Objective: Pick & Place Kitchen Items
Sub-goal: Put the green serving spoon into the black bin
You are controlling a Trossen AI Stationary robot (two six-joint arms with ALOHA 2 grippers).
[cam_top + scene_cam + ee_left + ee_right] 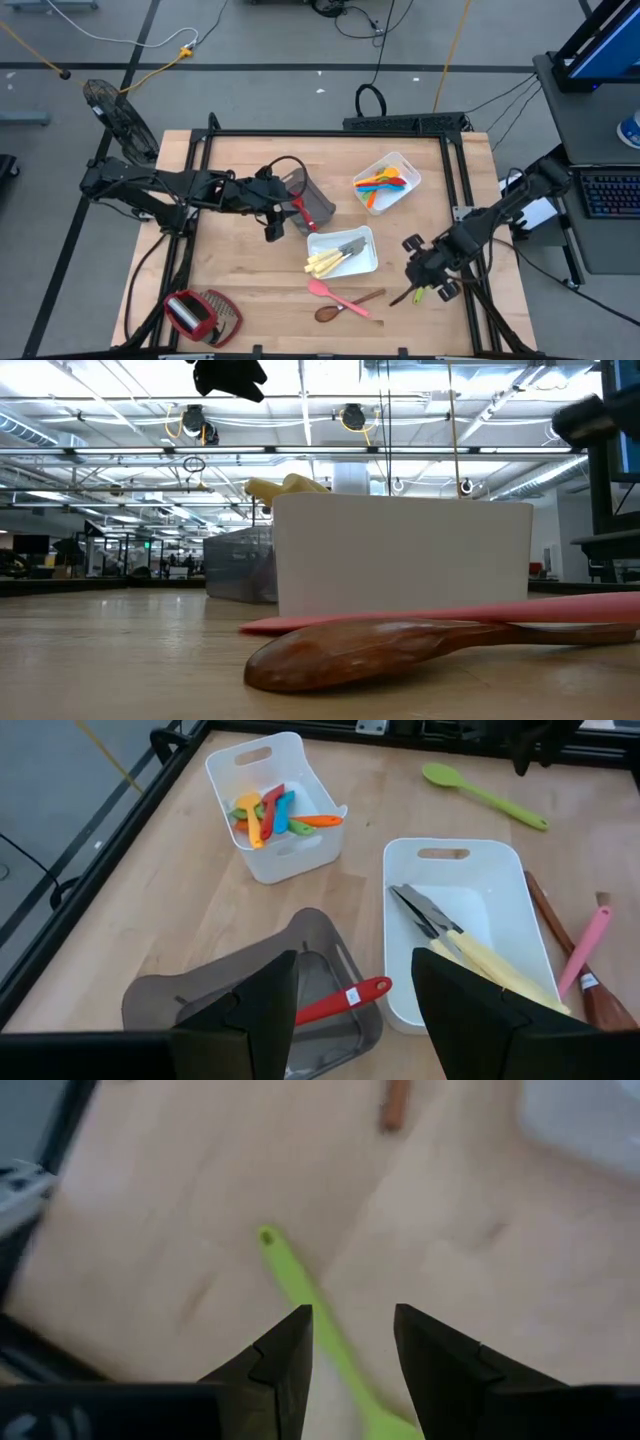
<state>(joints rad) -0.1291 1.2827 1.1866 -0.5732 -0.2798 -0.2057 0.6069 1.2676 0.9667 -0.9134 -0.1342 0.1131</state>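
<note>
Right wrist view: green spoon [320, 1335] lies between open, empty right pincer [352, 1342].

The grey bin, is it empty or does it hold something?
Not empty: the grey bin holds a red-handled utensil, its handle sticking out over the rim.

Two dark, jointed arms are being seen, black cables trailing behind, each ending in blocky, angular black fingers [255, 1010].

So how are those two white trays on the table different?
The far tray holds bright plastic utensils, orange, blue, yellow and green; the near tray holds pale-handled metal knives. The far tray sits askew, toward the table's back corner; the near one lies nearer the middle. Both are white, rectangular, with handle slots.
</note>
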